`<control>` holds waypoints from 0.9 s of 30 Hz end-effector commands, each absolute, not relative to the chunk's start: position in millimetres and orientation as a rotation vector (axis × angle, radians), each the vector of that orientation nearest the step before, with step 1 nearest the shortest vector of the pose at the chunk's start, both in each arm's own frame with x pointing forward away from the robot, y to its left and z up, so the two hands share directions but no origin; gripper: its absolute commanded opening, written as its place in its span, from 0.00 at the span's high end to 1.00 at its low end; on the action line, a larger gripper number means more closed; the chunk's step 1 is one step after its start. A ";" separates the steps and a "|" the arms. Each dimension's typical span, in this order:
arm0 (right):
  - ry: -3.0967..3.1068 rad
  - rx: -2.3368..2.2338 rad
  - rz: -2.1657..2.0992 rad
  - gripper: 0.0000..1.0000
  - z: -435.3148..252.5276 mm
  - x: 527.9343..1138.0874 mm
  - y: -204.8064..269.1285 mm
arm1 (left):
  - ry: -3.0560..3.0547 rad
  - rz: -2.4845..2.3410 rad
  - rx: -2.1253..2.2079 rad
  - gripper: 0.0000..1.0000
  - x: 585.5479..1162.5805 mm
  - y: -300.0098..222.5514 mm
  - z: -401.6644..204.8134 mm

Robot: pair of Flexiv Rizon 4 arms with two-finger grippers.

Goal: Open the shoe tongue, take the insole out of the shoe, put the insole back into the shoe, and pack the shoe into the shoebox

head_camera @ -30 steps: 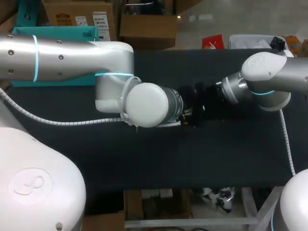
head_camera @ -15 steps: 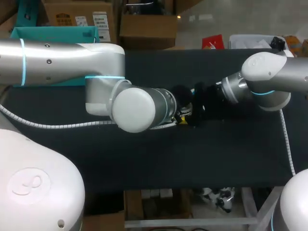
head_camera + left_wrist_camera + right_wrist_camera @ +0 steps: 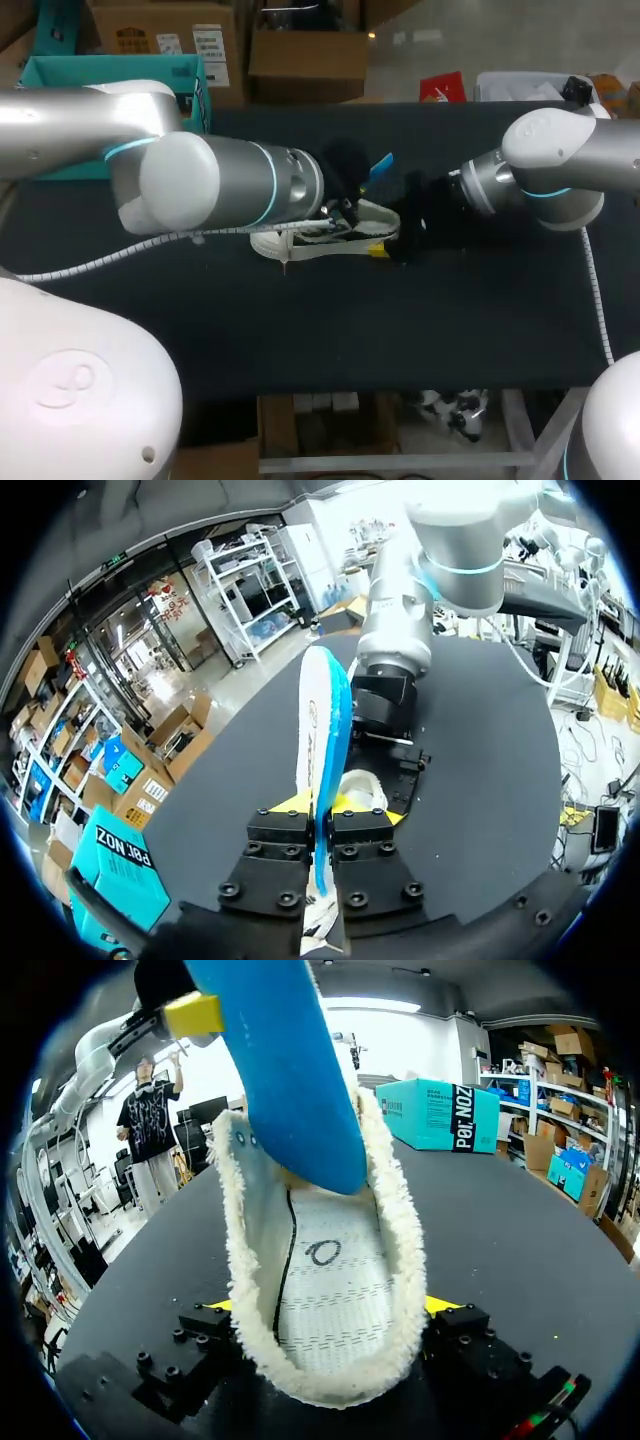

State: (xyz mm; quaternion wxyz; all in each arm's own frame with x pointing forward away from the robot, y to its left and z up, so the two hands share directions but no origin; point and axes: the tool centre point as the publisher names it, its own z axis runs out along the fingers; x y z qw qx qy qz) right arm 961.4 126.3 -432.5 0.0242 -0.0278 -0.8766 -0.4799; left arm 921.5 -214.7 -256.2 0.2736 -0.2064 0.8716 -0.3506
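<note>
Your left fingers [image 3: 281, 832] pinch the insole [image 3: 325, 720], its free end at the mouth of the shoe [image 3: 330, 1260], which your right fingers [image 3: 470, 1330] clamp at the table's [image 3: 450, 330] middle. A skewed pull could snag it and tug the shoe free.

this is a robotics lab set up in a warehouse-like hall. two big grey robot arms, the left arm [image 3: 200, 185] and the right arm [image 3: 560, 150], reach over a black worktop [image 3: 300, 330], and a white cable conduit [image 3: 90, 264] hangs from the left one. cardboard cartons [image 3: 305, 45] stand just past the worktop's far edge. metal shelving racks [image 3: 250, 575] loaded with gear line a wide, bare floor (the look of a storage or test space, not a home). benches [image 3: 565, 580] crowded with equipment and wires stand beyond the worktop. a teal shoebox [image 3: 100, 75] sits at the worktop's far left corner.
</note>
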 end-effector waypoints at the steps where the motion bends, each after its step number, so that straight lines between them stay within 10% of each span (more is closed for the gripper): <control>1: -2.712 -0.086 -1.486 1.00 -439.3 961.5 128.2 | 2.420 -1.009 -0.537 1.00 920.4 -218.8 -244.7; 20: -2.726 -0.090 -1.467 1.00 -432.4 961.1 120.4 | 2.229 -1.193 -0.672 1.00 878.3 -234.5 -201.8; 24: -2.731 -0.117 -1.461 0.50 -431.5 959.3 115.5 | 2.206 -1.221 -0.693 1.00 872.9 -230.4 -192.8; 26: -2.732 -0.127 -1.455 0.02 -429.6 957.7 113.0 | 2.195 -1.235 -0.705 1.00 871.1 -229.5 -189.0; 27: -2.734 -0.128 -1.455 0.00 -427.9 956.8 111.9 | 2.192 -1.240 -0.712 1.00 870.5 -229.3 -187.4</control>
